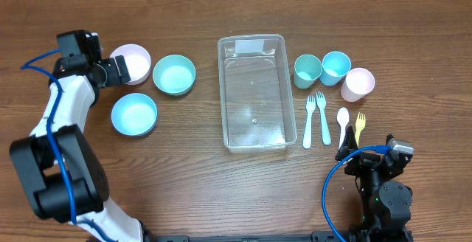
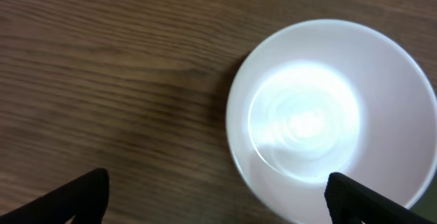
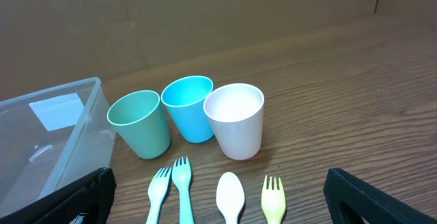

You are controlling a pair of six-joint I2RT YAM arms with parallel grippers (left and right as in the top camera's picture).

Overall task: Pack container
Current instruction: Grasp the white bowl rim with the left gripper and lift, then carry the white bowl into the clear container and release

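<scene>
Left arm [image 1: 65,102] stretched forward, left pincer [image 2: 217,186] spread wide. Right arm [image 1: 383,194] folded low, right pincer [image 3: 218,183] spread wide too.

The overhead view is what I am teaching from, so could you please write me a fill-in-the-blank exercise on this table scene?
1. The clear rectangular plastic container is ___ inside.
2. The blue plastic cup stands ___ the teal plastic cup and the pale pink plastic cup.
3. The only yellow plastic utensil is a ___.
4. The left gripper, at the pale pink round plastic bowl, has its fingers ___.
Missing words: empty; between; fork; open.
</scene>
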